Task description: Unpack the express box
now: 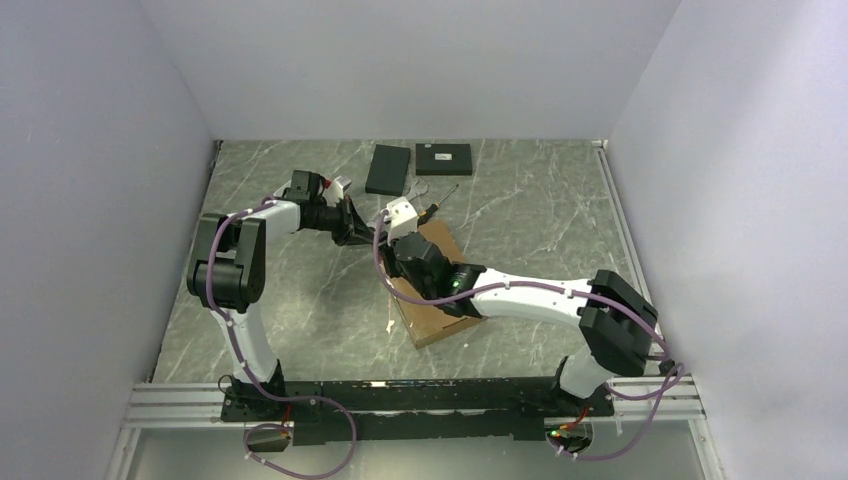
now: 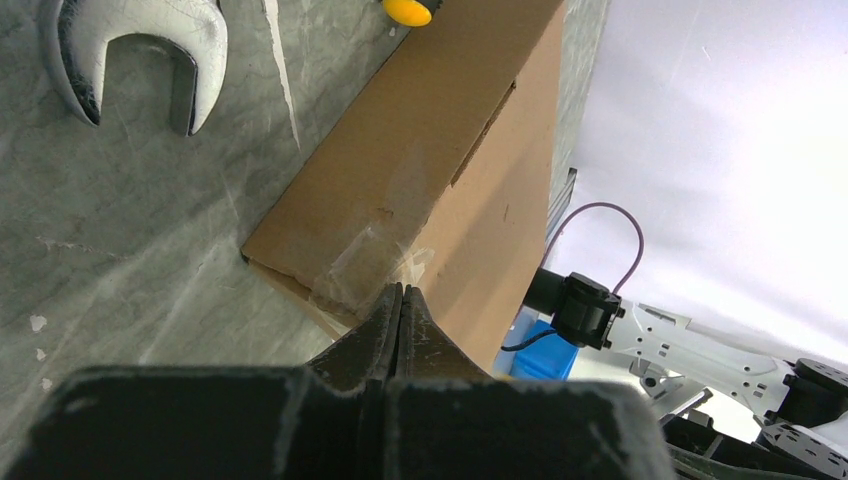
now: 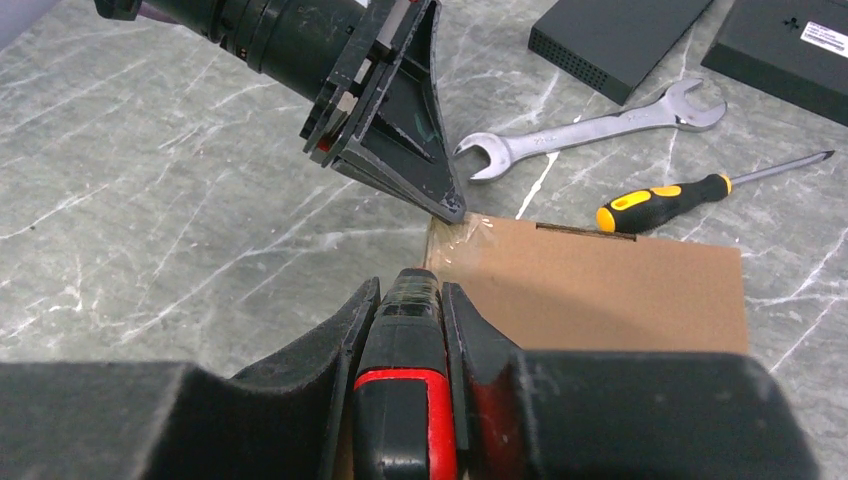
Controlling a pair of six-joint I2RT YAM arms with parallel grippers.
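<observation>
You're on the opening step, lid shut and taped. Express box (image 3: 600, 290) lies flat mid table (image 3: 150, 230). L end effector (image 3: 440, 200) is pressed together at the taped corner. R end effector (image 3: 410, 288) is pinching a black-red tool (image 3: 398, 400). Next, prob.: work the tool tip under the tape.

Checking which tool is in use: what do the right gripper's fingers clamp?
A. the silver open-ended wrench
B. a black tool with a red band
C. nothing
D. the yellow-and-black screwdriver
B: the right gripper is shut on a black tool with a red band, while the silver open-ended wrench and the yellow-and-black screwdriver lie on the grey marble table beyond the brown cardboard express box.
</observation>
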